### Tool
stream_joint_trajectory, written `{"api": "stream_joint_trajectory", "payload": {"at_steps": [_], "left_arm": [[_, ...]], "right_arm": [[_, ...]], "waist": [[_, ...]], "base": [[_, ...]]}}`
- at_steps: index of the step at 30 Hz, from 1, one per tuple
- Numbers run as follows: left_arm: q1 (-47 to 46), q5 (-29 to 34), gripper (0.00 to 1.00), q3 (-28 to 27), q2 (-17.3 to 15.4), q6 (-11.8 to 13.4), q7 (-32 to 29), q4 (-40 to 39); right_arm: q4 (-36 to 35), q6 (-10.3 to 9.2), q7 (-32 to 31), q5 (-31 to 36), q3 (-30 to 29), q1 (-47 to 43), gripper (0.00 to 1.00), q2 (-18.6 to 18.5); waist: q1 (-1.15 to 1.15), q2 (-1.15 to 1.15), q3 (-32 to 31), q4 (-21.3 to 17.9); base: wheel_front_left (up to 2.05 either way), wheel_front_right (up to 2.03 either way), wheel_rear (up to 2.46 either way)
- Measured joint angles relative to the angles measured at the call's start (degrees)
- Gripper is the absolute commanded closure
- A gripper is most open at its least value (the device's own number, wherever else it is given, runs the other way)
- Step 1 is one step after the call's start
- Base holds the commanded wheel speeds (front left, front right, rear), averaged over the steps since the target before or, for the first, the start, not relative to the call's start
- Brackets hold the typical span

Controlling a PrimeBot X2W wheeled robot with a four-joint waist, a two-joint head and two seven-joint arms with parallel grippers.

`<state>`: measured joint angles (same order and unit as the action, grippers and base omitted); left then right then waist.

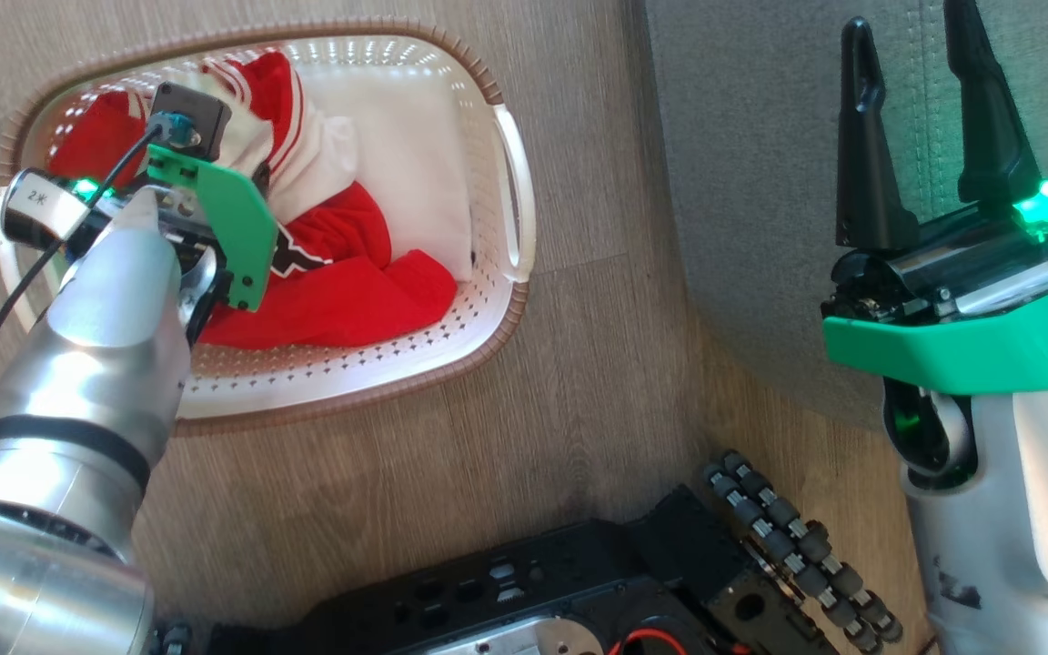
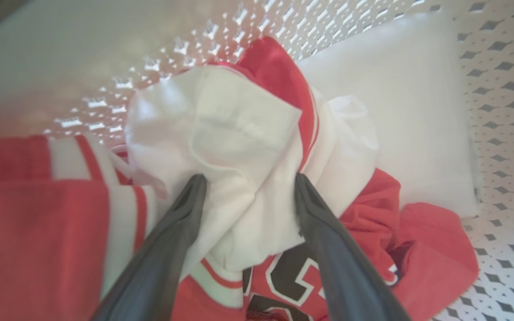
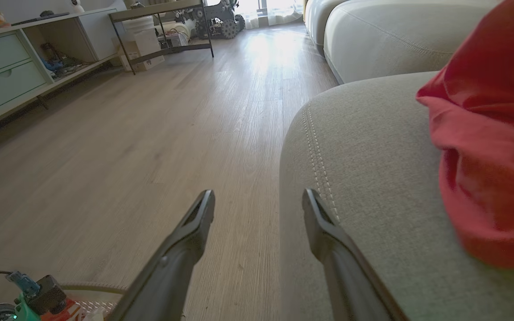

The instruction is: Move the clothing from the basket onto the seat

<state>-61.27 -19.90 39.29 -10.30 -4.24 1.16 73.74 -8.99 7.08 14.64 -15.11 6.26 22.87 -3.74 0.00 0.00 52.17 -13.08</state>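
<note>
Jersey (image 2: pixel 279 273) lies bunched in the basket (image 1: pixel 517 211); left gripper (image 2: pixel 249 177) straddles a white fold, jaws apart to pinch; right gripper (image 1: pixel 911 25) hovers empty, jaws apart, over the seat (image 1: pixel 760 182).

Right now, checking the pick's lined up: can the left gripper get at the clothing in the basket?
Likely yes: the open left gripper straddles the red-and-white clothing inside the basket, unobstructed.

The basket (image 1: pixel 480 318) stands on the floor (image 1: pixel 597 382), left of the seat (image 1: pixel 760 182). The clothing (image 1: pixel 342 300) lies heaped in the basket, toward its left end. The left tool (image 2: pixel 249 178) reaches in, fingers spread either side of a fold. The right tool (image 1: pixel 908 18) hangs, spread, over the seat's left edge, with another garment (image 3: pixel 489 156) on the seat to its right.
</note>
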Motion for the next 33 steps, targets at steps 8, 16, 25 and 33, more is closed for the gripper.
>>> {"api": "stream_joint_trajectory", "payload": {"at_steps": [8, 16, 25, 33], "left_arm": [[-0.08, -0.03, 0.0, 1.46, -0.42, -1.89, -6.89, 0.43], [-0.08, -0.03, 1.0, 2.79, -0.8, -2.37, -8.28, 0.53], [0.76, -1.91, 1.0, 2.76, -0.41, -2.86, -5.04, 0.58], [4.52, -4.37, 1.0, 2.87, 1.88, -2.9, 0.14, 0.43]], "right_arm": [[-0.07, 0.0, 0.0, 0.0, 0.45, 0.03, 0.0, 0.08], [-0.05, 0.0, 0.0, 0.01, 0.71, 0.03, 0.0, 0.11], [0.62, 0.0, 0.0, 0.23, 1.23, 0.04, 0.0, 0.15], [2.42, 0.0, 0.0, 0.51, 1.22, -0.05, 0.0, 0.15]], "waist": [[0.0, 0.0, 1.02, -0.76], [0.0, 0.0, 1.04, -0.92], [0.0, 0.01, -1.76, -0.64], [0.0, 0.01, -7.75, 0.23]], "base": [[0.0, 0.0, 0.0], [0.0, 0.0, 0.0], [0.0, 0.0, 0.0], [0.0, 0.0, 0.0]]}}
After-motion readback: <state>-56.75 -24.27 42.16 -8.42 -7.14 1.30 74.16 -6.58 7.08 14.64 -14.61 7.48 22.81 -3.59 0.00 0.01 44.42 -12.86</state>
